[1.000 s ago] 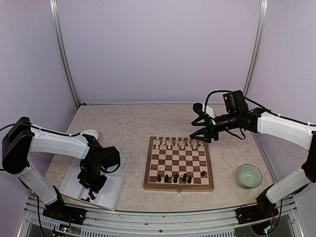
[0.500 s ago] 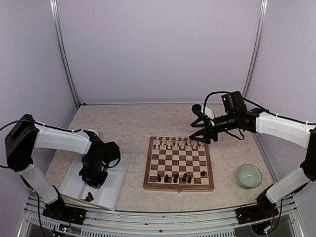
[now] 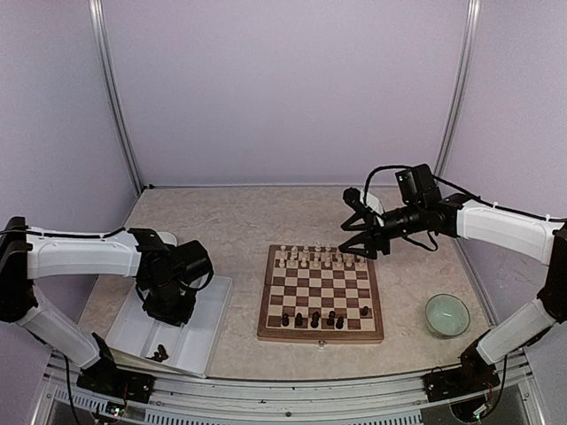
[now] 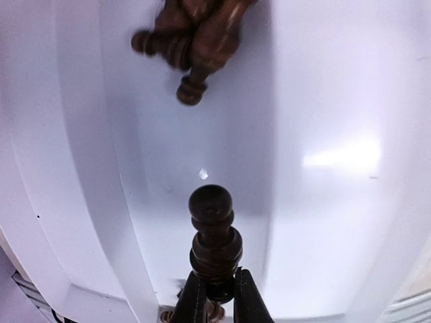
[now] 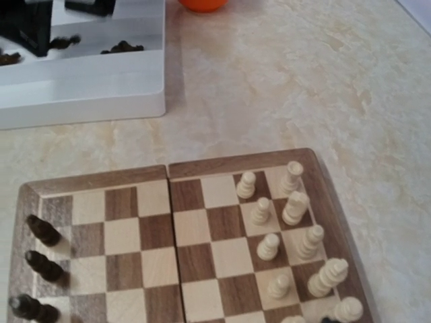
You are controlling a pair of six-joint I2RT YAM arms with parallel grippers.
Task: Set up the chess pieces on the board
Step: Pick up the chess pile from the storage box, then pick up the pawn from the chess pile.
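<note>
The left pincer (image 4: 214, 296) is down in the white tray (image 3: 208, 341) at the left of the worktop, its jaws pinched tight on the base of one dark piece (image 4: 213, 232). The piece sticks out sideways from the fingertips, its long axis across them and its round head pointing away. I can't tell whether it is clear of the tray floor or resting on it.

The board (image 3: 321, 337) lies to that pincer's right, across the tray wall, and the left arm is plainly the nearer one to the tray. A handful of dark chess pieces (image 3: 314, 319) stand along the board's near row with gaps between them. The cream pieces (image 3: 314, 258) fill the far rows. As I judge it, the carry goes rightward to one of those near squares, and the piece will have to be turned base down, since it is held by the very end that must land.

The right pincer (image 3: 354, 239) hangs over the far edge of the board, jaws apart and holding nothing.

The left wrist view shows the grip itself and the small heap of dark pieces (image 4: 192, 40) lying on their sides further along the tray. From overhead, the arm hides the grip but not the heap. The right wrist view shows the board's rows close up, but none of its own fingers.
</note>
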